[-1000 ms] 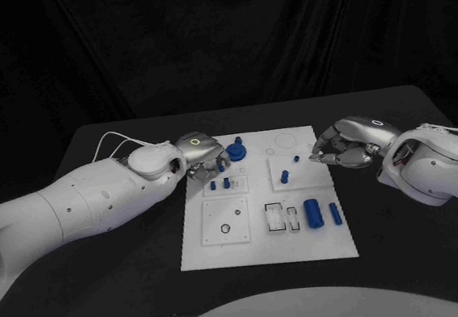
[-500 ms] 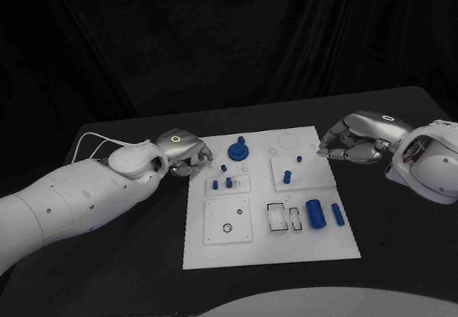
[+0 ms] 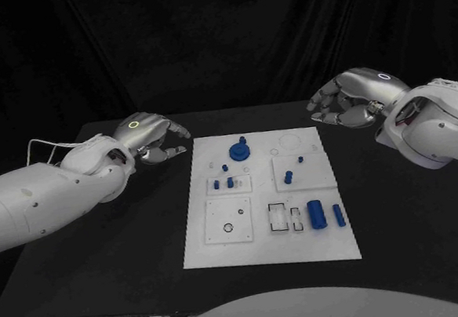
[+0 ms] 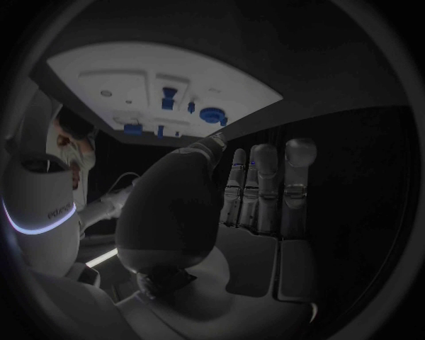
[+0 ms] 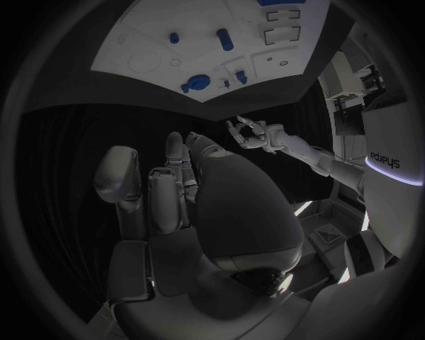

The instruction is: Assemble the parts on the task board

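Observation:
The white task board (image 3: 224,250) lies in the middle of the black table. On it are a round blue part (image 3: 239,154) at the back, small blue pegs (image 3: 286,175) in the middle and two blue cylinders (image 3: 314,215) near the front right. My left hand (image 3: 154,141) hovers off the board's back left corner and holds nothing. My right hand (image 3: 345,103) hovers beyond the back right corner, also empty. In the left wrist view the fingers (image 4: 265,184) stand straight and apart from the board (image 4: 98,71). The right wrist view shows bare fingers (image 5: 163,195) away from the board (image 5: 151,42).
Black table (image 3: 104,246) surrounds the board on all sides. A white cable (image 3: 51,146) loops off my left forearm. Rectangular slots (image 3: 277,217) and a plate with a small ring (image 3: 227,222) sit at the board's front.
Both hands have pulled back from the board: the left moved off its back left edge toward the table's left, the right drew away toward the back right. The parts stayed put.

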`<act>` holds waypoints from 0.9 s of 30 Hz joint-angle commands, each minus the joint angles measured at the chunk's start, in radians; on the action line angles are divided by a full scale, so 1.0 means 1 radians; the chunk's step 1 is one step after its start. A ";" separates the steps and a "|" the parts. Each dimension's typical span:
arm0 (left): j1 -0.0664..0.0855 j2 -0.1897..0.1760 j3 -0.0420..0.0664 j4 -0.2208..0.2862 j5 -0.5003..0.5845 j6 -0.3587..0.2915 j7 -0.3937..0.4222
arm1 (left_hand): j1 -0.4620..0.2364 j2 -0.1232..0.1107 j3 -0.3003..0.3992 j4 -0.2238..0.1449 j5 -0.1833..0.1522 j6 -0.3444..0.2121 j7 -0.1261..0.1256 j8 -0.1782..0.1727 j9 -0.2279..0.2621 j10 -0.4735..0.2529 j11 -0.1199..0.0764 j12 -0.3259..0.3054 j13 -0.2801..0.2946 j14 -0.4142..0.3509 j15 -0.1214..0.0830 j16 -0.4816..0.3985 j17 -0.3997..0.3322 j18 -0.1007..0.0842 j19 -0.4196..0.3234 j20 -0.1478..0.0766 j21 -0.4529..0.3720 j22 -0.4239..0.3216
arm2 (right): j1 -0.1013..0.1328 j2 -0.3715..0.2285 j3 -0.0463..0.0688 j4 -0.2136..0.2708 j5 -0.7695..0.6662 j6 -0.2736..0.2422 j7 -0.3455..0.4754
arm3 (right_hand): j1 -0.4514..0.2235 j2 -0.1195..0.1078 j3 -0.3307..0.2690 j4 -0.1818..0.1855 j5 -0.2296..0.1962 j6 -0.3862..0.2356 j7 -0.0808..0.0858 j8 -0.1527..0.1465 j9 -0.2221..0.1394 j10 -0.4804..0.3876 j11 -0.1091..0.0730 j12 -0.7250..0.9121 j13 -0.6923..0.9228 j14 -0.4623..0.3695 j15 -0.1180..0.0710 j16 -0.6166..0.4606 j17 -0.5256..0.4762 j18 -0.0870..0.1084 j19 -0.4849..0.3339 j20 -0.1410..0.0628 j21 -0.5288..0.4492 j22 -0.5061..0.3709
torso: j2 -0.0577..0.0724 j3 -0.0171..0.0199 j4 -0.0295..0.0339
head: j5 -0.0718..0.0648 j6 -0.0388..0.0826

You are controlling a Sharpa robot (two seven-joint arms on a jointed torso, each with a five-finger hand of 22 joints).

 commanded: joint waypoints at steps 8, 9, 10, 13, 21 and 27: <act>-0.008 -0.024 0.000 0.011 1.143 0.450 0.488 | -0.133 0.122 -0.210 0.021 0.195 -0.135 0.075 0.000 -0.080 -0.559 0.005 -0.042 -0.110 -0.802 0.138 -0.702 -0.445 -0.058 -0.731 0.095 -0.567 -0.234 | 0.004 0.079 0.000 -0.059 -0.340 0.136 -0.047 | 0.025 -0.036 0.045 -0.015 -0.018 -0.058 -0.025 -0.040 -0.025 -0.209 0.033 -0.274 -0.209 -0.006 0.014 -0.083 -0.085 0.022 -0.043 0.015 -0.094 0.079 | -0.002 -0.0075 0.0076 | -0.020 0.000; -0.013 -0.027 0.000 0.018 1.190 0.488 0.520 | -0.149 0.125 -0.237 0.020 0.170 -0.213 0.064 0.012 -0.099 -0.646 -0.022 -0.065 -0.144 -0.883 0.135 -0.812 -0.520 -0.061 -0.791 0.098 -0.555 -0.268 | 0.001 0.089 0.000 -0.070 -0.352 0.158 -0.046 | 0.015 -0.039 0.038 -0.018 -0.023 -0.062 -0.024 -0.043 -0.030 -0.231 0.038 -0.289 -0.227 -0.015 0.017 -0.097 -0.100 0.024 -0.055 0.017 -0.122 0.073 | -0.001 -0.0067 0.0076 | -0.020 0.000; -0.016 -0.029 0.000 0.023 1.215 0.511 0.539 | -0.151 0.141 -0.291 0.022 0.145 -0.279 0.042 -0.007 -0.119 -0.706 -0.049 -0.067 -0.176 -0.920 0.122 -0.894 -0.583 -0.047 -0.857 0.106 -0.574 -0.358 | -0.002 0.096 0.000 -0.078 -0.358 0.172 -0.045 | 0.009 -0.040 0.033 -0.017 -0.027 -0.065 -0.027 -0.045 -0.032 -0.240 0.040 -0.293 -0.231 -0.018 0.018 -0.100 -0.102 0.025 -0.058 0.018 -0.130 0.071 | 0.000 -0.0047 0.0067 | -0.019 0.000; -0.022 -0.033 0.000 0.038 1.254 0.548 0.573 | -0.150 0.169 -0.363 0.020 0.104 -0.437 0.007 -0.011 -0.158 -0.784 -0.081 -0.078 -0.215 -0.972 0.102 -0.991 -0.646 -0.039 -0.975 0.119 -0.589 -0.677 | -0.010 0.110 0.000 -0.096 -0.367 0.199 -0.041 | -0.025 -0.043 0.006 -0.007 -0.043 -0.070 -0.031 -0.048 -0.039 -0.257 0.036 -0.297 -0.244 -0.020 0.018 -0.096 -0.100 0.025 -0.059 0.019 -0.135 0.073 | 0.003 -0.0021 0.0062 | -0.018 0.000; -0.039 -0.043 0.000 0.074 1.291 0.582 0.623 | -0.093 0.216 -0.483 0.020 0.112 -0.512 -0.012 -0.027 -0.179 -0.825 -0.102 -0.066 -0.241 -0.990 0.086 -1.025 -0.666 0.019 -0.997 0.118 -0.589 -0.793 | -0.033 0.132 0.000 -0.124 -0.376 0.266 -0.034 | -0.032 -0.036 -0.003 -0.021 0.055 -0.068 -0.041 -0.047 -0.048 -0.250 0.040 -0.284 -0.260 -0.026 0.020 -0.099 -0.106 0.026 -0.061 0.021 -0.149 0.075 | 0.009 -0.0122 0.0121 | -0.022 0.000; -0.046 -0.052 0.000 0.094 1.297 0.591 0.636 | -0.073 0.235 -0.520 0.020 0.119 -0.523 -0.012 -0.028 -0.180 -0.833 -0.101 -0.058 -0.242 -0.990 0.088 -1.025 -0.666 0.034 -1.036 0.114 -0.606 -1.006 | -0.051 0.144 0.000 -0.137 -0.378 0.333 -0.036 | -0.033 -0.032 -0.003 -0.027 0.063 -0.054 -0.028 -0.040 -0.049 -0.253 0.037 -0.285 -0.268 -0.030 0.019 -0.105 -0.113 0.027 -0.061 0.021 -0.155 0.077 | 0.013 -0.0231 0.0215 | -0.028 0.000</act>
